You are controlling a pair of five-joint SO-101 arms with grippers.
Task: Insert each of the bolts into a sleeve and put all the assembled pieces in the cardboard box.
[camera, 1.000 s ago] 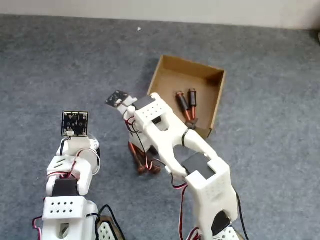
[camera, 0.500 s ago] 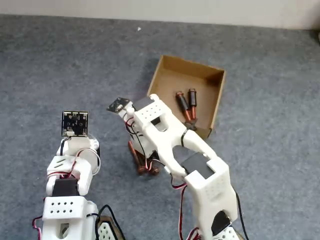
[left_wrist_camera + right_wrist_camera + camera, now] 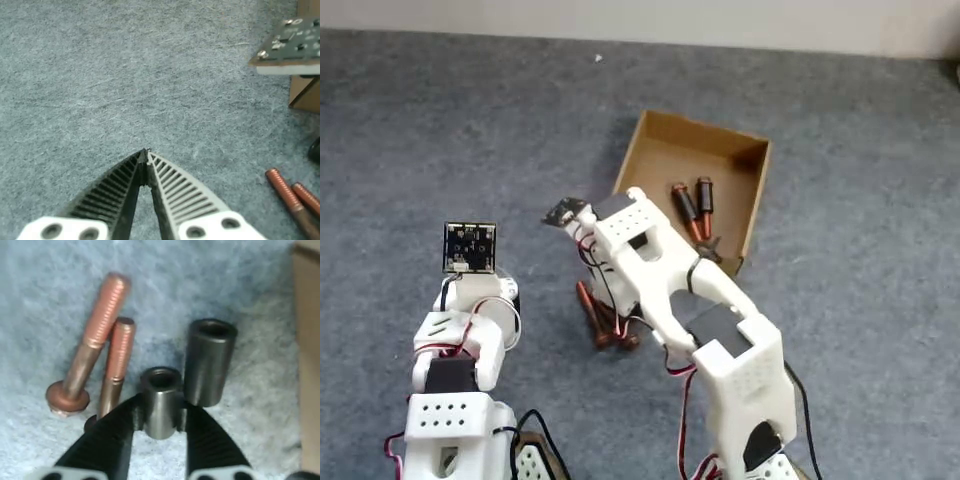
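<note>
- Right wrist view: the right gripper (image 3: 160, 412) grasps the small sleeve (image 3: 161, 400); the large sleeve (image 3: 210, 362) sits just beside it; two bolts (image 3: 102, 335) lie near on the carpet (image 3: 165, 280).
- Left wrist view: the left gripper (image 3: 145, 155) is clenched on nothing, fingertips meeting.
- High view: the cardboard box (image 3: 756, 195) holds two assembled pieces (image 3: 686, 212).
</note>
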